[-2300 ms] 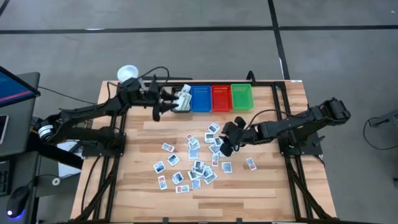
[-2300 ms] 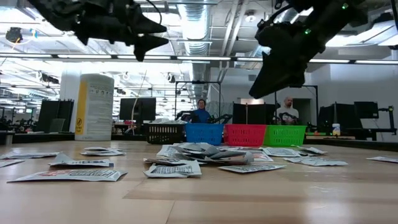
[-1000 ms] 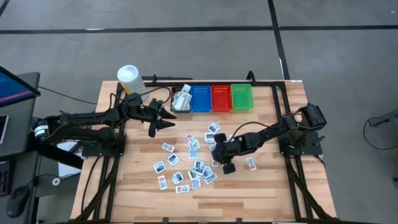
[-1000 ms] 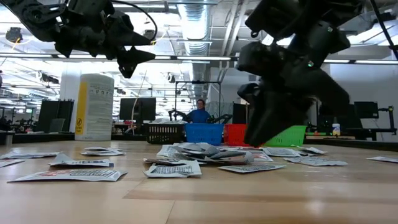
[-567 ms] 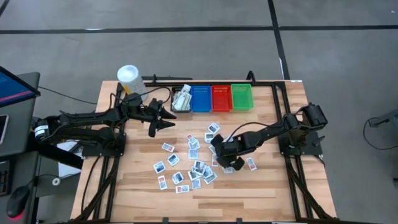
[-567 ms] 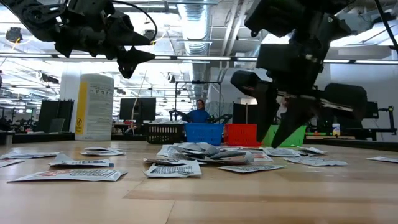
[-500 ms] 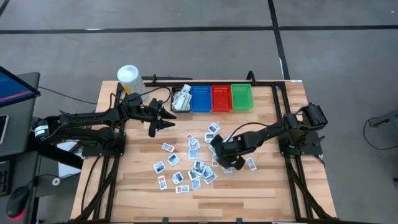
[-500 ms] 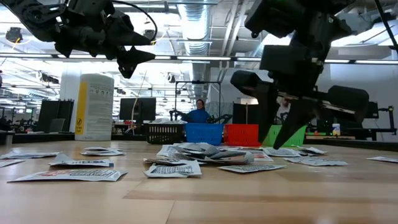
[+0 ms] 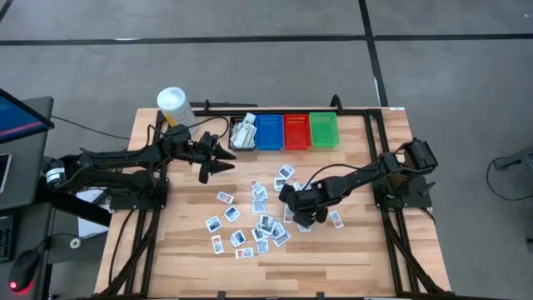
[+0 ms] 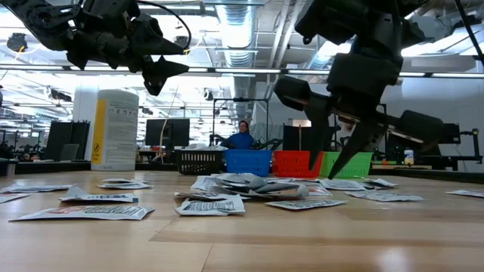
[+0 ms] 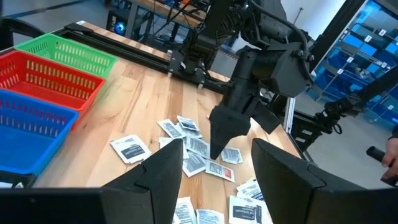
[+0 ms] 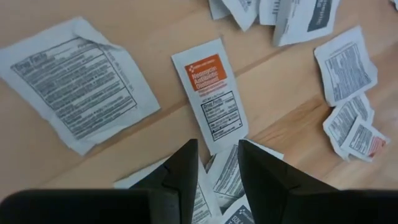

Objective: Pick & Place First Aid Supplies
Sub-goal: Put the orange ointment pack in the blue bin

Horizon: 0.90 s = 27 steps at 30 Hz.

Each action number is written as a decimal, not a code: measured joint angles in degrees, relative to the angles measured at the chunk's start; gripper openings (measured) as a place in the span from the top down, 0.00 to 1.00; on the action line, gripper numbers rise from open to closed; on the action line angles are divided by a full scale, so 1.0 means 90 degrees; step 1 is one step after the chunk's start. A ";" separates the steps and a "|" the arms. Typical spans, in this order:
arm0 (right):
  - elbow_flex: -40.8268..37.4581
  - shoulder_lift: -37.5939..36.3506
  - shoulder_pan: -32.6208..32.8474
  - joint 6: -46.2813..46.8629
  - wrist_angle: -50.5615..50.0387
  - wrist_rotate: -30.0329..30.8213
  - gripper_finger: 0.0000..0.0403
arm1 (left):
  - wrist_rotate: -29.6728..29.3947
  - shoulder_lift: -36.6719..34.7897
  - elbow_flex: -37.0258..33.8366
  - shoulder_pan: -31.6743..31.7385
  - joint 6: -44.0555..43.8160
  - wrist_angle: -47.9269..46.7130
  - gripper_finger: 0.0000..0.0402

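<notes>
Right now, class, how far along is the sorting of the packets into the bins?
Done: some packets sit in the black bin; the other bins look empty. In hand: nothing yet; the right gripper, open, points down over a red-marked packet. The left gripper waits, open. Left: dozens of loose packets.

The right gripper [image 9: 305, 218] is covering some of the first aid packets [image 9: 260, 222] at centre frame in the high view, and their print is too small to read there. In the right wrist view, the dark fingers [image 12: 186, 168] are hiding packets along the bottom edge, and the top edge is cutting others off.
</notes>
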 joint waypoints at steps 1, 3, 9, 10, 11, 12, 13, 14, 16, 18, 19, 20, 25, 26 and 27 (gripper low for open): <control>0.0000 0.0000 0.0000 -0.0078 0.0005 -0.0001 0.73 | 0.0008 0.0000 0.0000 -0.0037 -0.0003 0.0001 0.52; 0.0000 0.0000 0.0000 -0.0211 0.0003 -0.0001 0.73 | 0.0060 0.0002 0.0000 -0.0168 0.0074 0.0012 0.52; 0.0000 0.0000 -0.0002 -0.0341 0.0011 0.0086 0.73 | 0.0075 0.0002 0.0000 -0.0707 0.0855 0.0019 0.52; 0.0000 0.0000 0.0000 -0.0351 0.0025 0.0089 0.73 | 0.0074 0.0002 0.0000 -0.0769 0.0935 0.0019 0.52; 0.0000 0.0000 0.0000 -0.0353 0.0044 0.0089 0.73 | 0.0074 0.0002 0.0000 -0.0819 0.1010 0.0019 0.52; 0.0000 0.0000 0.0002 -0.0358 0.0077 0.0089 0.73 | 0.0079 0.0002 0.0000 -0.0855 0.1050 0.0019 0.52; 0.0000 0.0000 0.0002 -0.0396 0.0110 0.0090 0.73 | 0.0079 0.0002 0.0000 -0.0882 0.1065 0.0017 0.52; 0.0000 0.0000 0.0002 -0.0461 0.0126 0.0090 0.73 | 0.0074 0.0002 0.0000 -0.0894 0.1068 0.0016 0.52; 0.0000 0.0000 0.0002 -0.0496 0.0186 0.0091 0.73 | 0.0074 0.0002 0.0000 -0.0900 0.1072 0.0008 0.52; 0.0001 0.0068 -0.0015 -0.0476 0.0283 0.0093 0.73 | 0.0073 0.0002 0.0000 -0.0900 0.1075 0.0005 0.52; 0.0002 0.0131 -0.0030 -0.0475 0.0311 0.0091 0.73 | 0.0071 0.0002 0.0002 -0.0900 0.1077 0.0002 0.52; 0.0000 0.0204 -0.0036 -0.0475 0.0255 0.0093 0.73 | 0.0074 0.0002 0.0001 -0.0900 0.1074 0.0002 0.52; 0.0025 0.0494 0.0042 -0.0654 0.0268 0.0173 0.73 | 0.0072 0.0002 0.0002 -0.0900 0.1012 0.0000 0.52; 0.0027 0.0533 0.0049 -0.0655 0.0272 0.0186 0.73 | 0.0071 0.0002 0.0002 -0.0904 0.1001 -0.0002 0.52; 0.0027 0.0557 0.0049 -0.0661 0.0280 0.0184 0.73 | 0.0071 0.0002 0.0002 -0.0905 0.0981 -0.0002 0.52</control>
